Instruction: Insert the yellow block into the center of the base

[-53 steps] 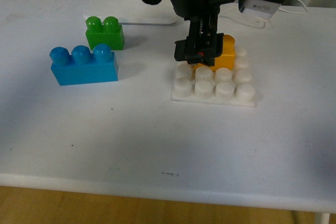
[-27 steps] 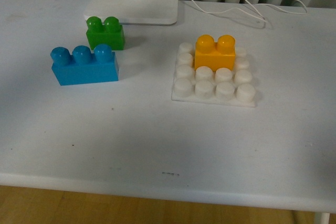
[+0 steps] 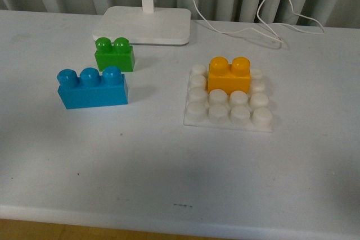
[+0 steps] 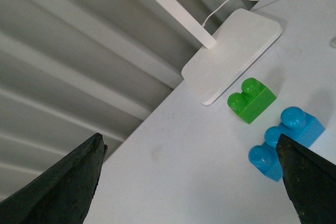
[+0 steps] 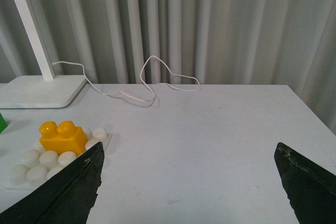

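Note:
The yellow block (image 3: pixel 229 75) sits upright on the studs of the white base (image 3: pixel 229 116), in the middle columns toward its far side. It also shows in the right wrist view (image 5: pixel 62 137), on the base (image 5: pixel 31 169). Neither arm shows in the front view. My left gripper (image 4: pixel 191 182) is open and empty, high above the table near the blue brick. My right gripper (image 5: pixel 189 182) is open and empty, above bare table to the right of the base.
A green two-stud brick (image 3: pixel 114 54) and a longer blue three-stud brick (image 3: pixel 92 87) stand left of the base. A white lamp foot (image 3: pixel 143 25) with its post is at the back, its cable (image 3: pixel 270 26) trailing right. Curtains hang behind the table.
Two seconds ago a gripper stood over the yellow block on the base. It has let go and lifted out of the front view. The view has shifted slightly.

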Robot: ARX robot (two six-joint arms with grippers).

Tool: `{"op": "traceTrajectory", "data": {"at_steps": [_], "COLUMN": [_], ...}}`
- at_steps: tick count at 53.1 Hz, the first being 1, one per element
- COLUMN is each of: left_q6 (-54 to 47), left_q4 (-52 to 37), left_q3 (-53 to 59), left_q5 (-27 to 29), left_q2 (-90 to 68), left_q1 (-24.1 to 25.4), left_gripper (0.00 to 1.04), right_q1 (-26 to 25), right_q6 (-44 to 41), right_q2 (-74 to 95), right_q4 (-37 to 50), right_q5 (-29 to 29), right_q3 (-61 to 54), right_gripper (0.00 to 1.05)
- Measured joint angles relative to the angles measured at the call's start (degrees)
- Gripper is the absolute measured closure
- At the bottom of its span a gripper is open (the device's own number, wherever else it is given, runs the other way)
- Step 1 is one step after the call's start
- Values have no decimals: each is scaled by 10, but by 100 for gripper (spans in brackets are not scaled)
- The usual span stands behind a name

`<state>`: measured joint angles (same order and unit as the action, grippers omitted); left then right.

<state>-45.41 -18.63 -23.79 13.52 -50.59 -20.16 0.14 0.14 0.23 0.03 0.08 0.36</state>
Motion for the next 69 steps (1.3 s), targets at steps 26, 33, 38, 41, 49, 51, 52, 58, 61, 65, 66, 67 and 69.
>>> {"op": "traceTrajectory", "data": {"at_steps": [26,33,38,41,49,51,52,58,61,65,66,67,69], "left_q6": [420,442,448,449,453,453,453,453,453,453,454,454,453], "left_q4": [-53,-38,-25,-19,10,15,18,33,37,32,33,34,39], "left_q3": [148,172,184,190,206,209,210,216,220,231,231,231,231], "left_q5": [-9,-43,-60,-64,-130,-132,-134,-135,-135,-136,-135,-135,-136], "left_q2": [174,213,239,251,296,304,309,329,337,349,351,354,360], "left_q1": [72,104,121,129,198,199,200,200,200,200,200,200,200], "left_gripper": [58,85,101,101,101,101,101,101,101,101,101,101,101], "right_q1": [0,0,0,0,0,0,0,0,0,0,0,0,0], "right_q6": [0,0,0,0,0,0,0,0,0,0,0,0,0], "right_q2": [0,0,0,0,0,0,0,0,0,0,0,0,0], "right_q4": [0,0,0,0,0,0,0,0,0,0,0,0,0], "right_q5": [-1,0,0,0,1,0,0,0,0,0,0,0,0], "right_q3": [0,0,0,0,0,0,0,0,0,0,0,0,0], "right_gripper": [9,9,9,9,9,9,9,9,9,9,9,9,9]}}
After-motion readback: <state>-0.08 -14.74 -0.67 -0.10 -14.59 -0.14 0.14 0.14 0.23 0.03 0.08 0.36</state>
